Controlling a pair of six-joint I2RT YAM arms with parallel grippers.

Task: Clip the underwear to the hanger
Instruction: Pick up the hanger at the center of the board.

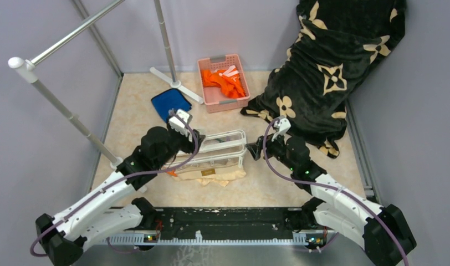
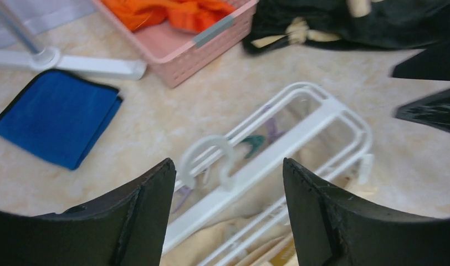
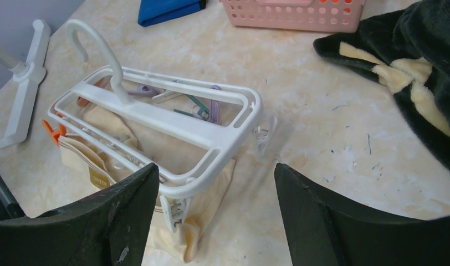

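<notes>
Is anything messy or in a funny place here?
Yes. The hanger lies flat on the table on top of the underwear, its hook sticking up, not hung on the grey rack pole. The underwear is bunched up beneath it. A black flowered blanket is also heaped in the far right corner.

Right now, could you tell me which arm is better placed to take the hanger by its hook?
Left, I think: the left hand, open, frames the hook between its fingers, while the right hand sits at the opposite end of the hanger.
</notes>
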